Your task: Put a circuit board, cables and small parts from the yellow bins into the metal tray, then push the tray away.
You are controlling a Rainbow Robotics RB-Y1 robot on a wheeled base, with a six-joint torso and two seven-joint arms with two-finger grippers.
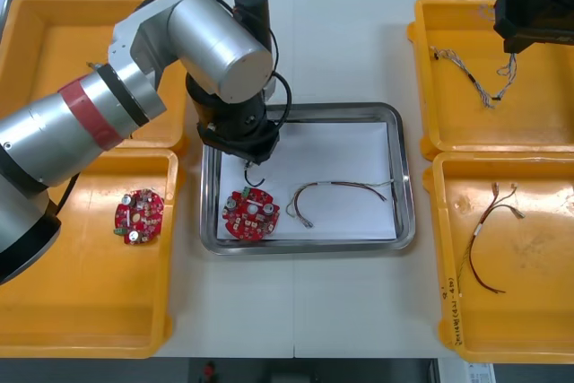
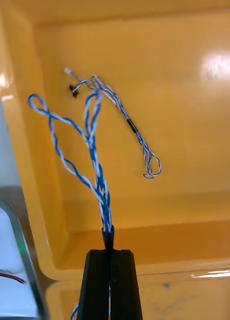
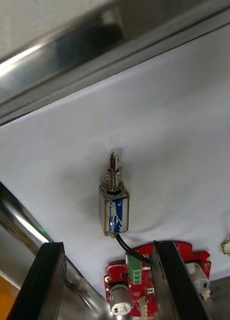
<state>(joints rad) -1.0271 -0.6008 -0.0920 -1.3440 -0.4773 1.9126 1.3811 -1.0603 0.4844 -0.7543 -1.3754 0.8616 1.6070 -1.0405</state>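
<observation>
My left gripper point(image 3: 107, 245) hangs open over the left part of the metal tray point(image 1: 404, 177). Just beyond its fingertips a small metal part point(image 3: 115, 210) with a blue label lies on the tray's white floor. A round red circuit board point(image 1: 251, 214) lies in the tray's near left corner, also seen as the circuit board point(image 3: 155, 287) between the fingers. A red and yellow cable point(image 1: 336, 193) lies beside it. My right gripper point(image 2: 108, 257) is over the far right yellow bin point(image 1: 538, 136), shut on a twisted blue and white cable point(image 2: 89, 145) that hangs from it.
A second blue and white cable point(image 2: 130, 125) lies on the floor of that bin. The near right bin point(image 1: 547, 338) holds a dark red cable point(image 1: 489, 239). Another circuit board point(image 1: 138, 216) lies in the near left bin point(image 1: 81, 329).
</observation>
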